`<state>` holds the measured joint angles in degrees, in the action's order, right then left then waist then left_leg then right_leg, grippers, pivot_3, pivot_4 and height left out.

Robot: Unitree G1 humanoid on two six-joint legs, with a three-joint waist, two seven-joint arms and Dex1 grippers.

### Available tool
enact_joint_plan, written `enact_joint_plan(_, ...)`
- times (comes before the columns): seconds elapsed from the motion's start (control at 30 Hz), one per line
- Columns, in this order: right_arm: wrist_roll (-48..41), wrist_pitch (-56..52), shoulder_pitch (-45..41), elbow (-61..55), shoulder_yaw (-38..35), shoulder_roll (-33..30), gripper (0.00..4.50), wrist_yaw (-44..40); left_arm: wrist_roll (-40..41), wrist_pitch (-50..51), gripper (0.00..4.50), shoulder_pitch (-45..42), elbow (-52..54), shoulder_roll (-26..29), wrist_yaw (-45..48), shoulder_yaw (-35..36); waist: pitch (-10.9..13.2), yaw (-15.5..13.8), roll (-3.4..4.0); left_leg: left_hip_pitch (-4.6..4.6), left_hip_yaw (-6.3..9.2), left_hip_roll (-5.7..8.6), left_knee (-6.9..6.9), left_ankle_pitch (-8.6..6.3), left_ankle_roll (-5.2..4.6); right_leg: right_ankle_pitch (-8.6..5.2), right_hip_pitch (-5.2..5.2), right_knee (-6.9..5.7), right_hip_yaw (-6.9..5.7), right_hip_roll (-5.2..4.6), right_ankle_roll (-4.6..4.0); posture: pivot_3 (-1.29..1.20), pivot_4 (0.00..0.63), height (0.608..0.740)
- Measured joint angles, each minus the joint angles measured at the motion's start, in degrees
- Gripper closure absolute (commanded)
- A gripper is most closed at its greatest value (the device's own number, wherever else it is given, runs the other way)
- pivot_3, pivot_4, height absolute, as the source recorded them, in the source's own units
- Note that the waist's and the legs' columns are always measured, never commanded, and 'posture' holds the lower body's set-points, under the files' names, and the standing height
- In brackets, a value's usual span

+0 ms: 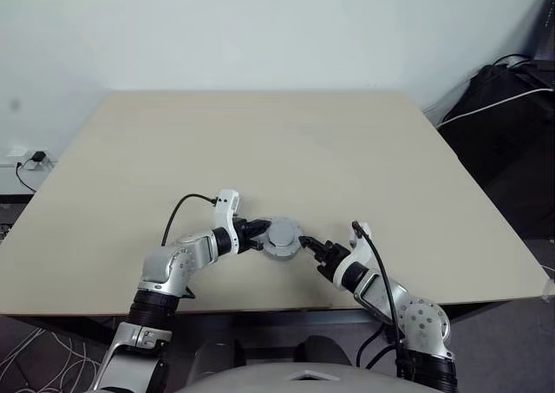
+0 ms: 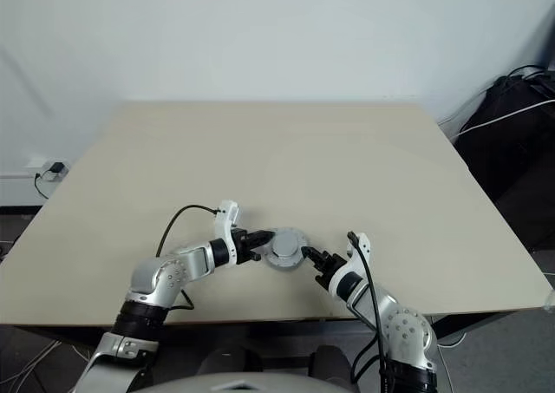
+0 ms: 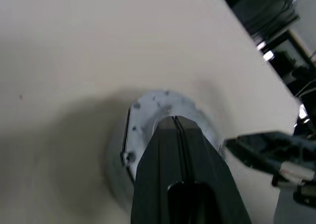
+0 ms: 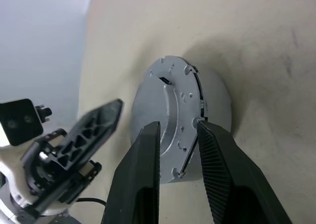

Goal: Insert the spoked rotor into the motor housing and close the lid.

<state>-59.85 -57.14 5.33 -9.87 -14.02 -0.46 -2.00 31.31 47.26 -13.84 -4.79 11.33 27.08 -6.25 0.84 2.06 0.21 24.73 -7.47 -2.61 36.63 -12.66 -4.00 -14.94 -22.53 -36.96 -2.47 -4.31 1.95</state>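
Observation:
The lid, a round silvery-grey cap with a raised centre, lies on top of the motor housing, whose grey side wall shows beneath it, near the table's front edge. My left gripper is shut, with its joined fingertips resting on the lid's face from the left. My right gripper comes in from the right and is shut on the lid's rim, one finger over the top face and the other at the seam with the housing. The spoked rotor is hidden.
The beige table stretches away behind the assembly. A black bag with cables sits off the table's right side, and a wall socket is to the left.

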Motion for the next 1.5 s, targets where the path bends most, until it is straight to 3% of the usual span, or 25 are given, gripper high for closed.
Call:
enact_joint_plan(0.47, 0.0, 0.4, 0.2, -0.4, 0.0, -0.4, 3.27, 0.4, -5.4, 1.1, 4.49, -0.4, 0.0, -1.3, -2.0, -1.1, -0.1, -0.1, 0.08, 0.02, 0.02, 0.01, -0.02, -0.01, 0.00, 0.00, 0.00, 0.02, 0.13, -0.14, -0.01, 0.00, 0.000, 0.740)
enact_joint_plan(0.7, 0.0, -0.1, 0.6, -0.9, 0.1, -3.9, 3.27, -0.1, -6.1, 1.2, 4.49, -0.4, 0.0, -2.2, -1.7, -1.1, -0.1, -0.4, 0.14, 0.03, 0.01, 0.03, -0.01, -0.01, 0.00, 0.00, 0.00, 0.03, 0.13, -0.18, -0.02, 0.00, 0.000, 0.740)
enact_joint_plan(0.8, 0.0, -1.0, 0.5, -0.6, -0.2, -6.7, 2.67, -1.4, -6.2, 1.2, 4.50, -0.4, 0.0, -2.2, -1.3, -1.1, -0.1, -0.5, 0.14, 0.03, 0.01, 0.03, -0.01, -0.01, -0.01, 0.00, 0.00, 0.03, 0.13, -0.17, -0.02, 0.00, 0.000, 0.740)
enact_joint_plan(1.07, 1.8, -1.0, -2.1, 3.9, 1.0, -6.7, 0.04, -2.5, -6.5, 1.1, 4.50, -0.3, 0.0, -2.3, -0.7, -1.1, -0.1, -0.6, 0.14, 0.06, 0.02, 0.03, 0.08, -0.03, -0.05, 0.00, 0.00, 0.02, 0.12, -0.15, -0.02, 0.00, 0.000, 0.740)
enact_joint_plan(1.5, 5.2, -2.2, -8.6, 10.7, 0.9, -1.2, 0.04, -3.1, -6.5, 1.1, 4.50, 0.5, 0.0, -2.1, -0.8, 0.8, -0.3, 0.6, -0.10, -0.04, 0.06, -0.05, 0.18, -0.06, -0.09, 0.22, 0.03, -0.06, 0.15, -0.07, -0.07, 0.00, 0.000, 0.740)
